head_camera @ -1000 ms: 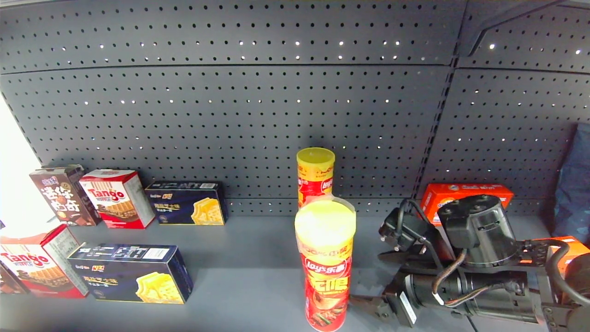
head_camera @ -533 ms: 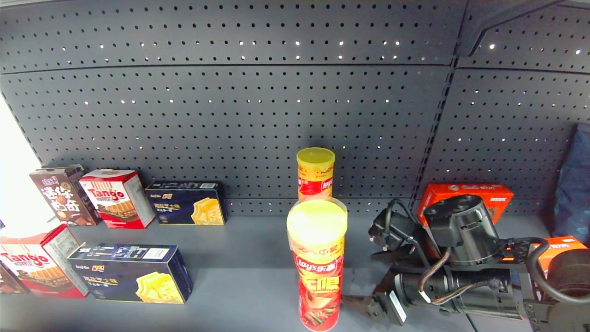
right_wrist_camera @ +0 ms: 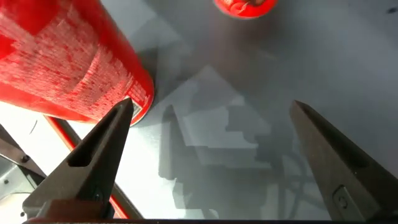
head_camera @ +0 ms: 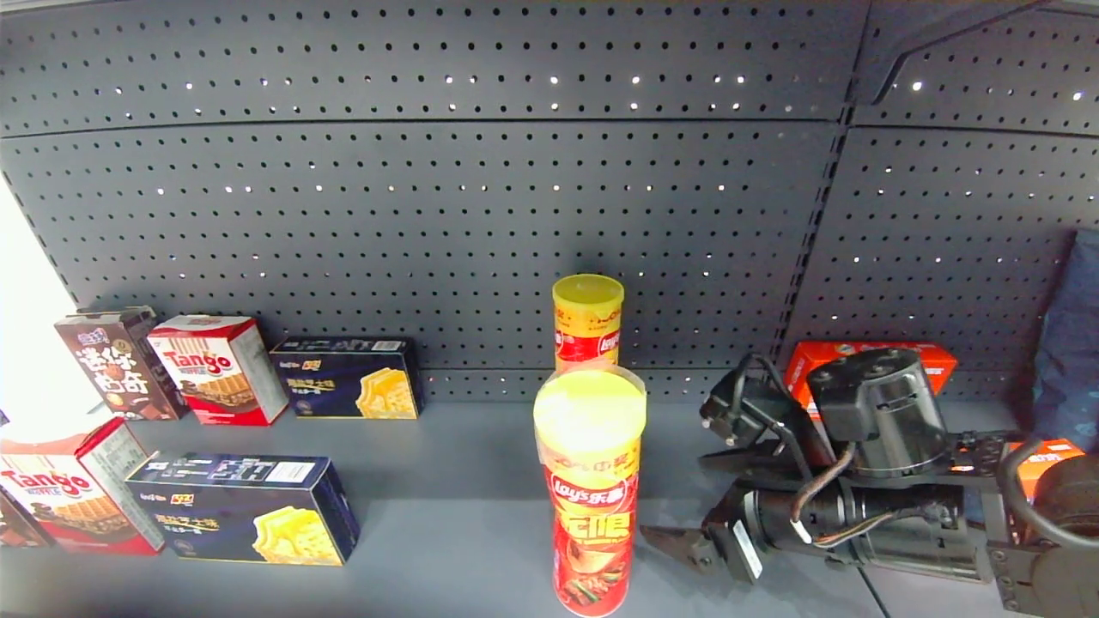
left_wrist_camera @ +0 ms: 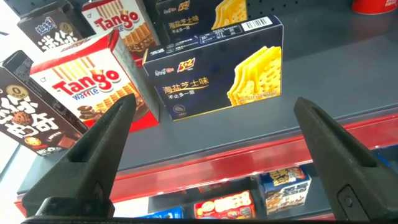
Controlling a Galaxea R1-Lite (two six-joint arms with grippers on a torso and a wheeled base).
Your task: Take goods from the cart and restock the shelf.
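- Red chip can (head_camera: 590, 493) stands upright near the front edge of the shelf (head_camera: 455, 515). It is directly ahead of a second chip can (head_camera: 588, 326) at the pegboard (head_camera: 429, 215), so the same goods form one front-to-back row.
- My right claw (head_camera: 678, 502) is spread wide just beside that front can on its right. It is not touching the can, and nothing is between the fingers.
- Judgement: the can stands on its own base, so placement looks done. The wide spread gives clearance, so a pull-back shouldn't clip this tall can.
- An orange box (head_camera: 859, 356) sits behind my right arm, against the back wall.
- My left claw (left_wrist_camera: 214, 102) is also spread and empty. It is low at the shelf front, facing the dark blue box (left_wrist_camera: 214, 74) and the wafer box (left_wrist_camera: 81, 81), probably parked clear.
- Risk: the can is close to the shelf lip, so a nudge could topple it.
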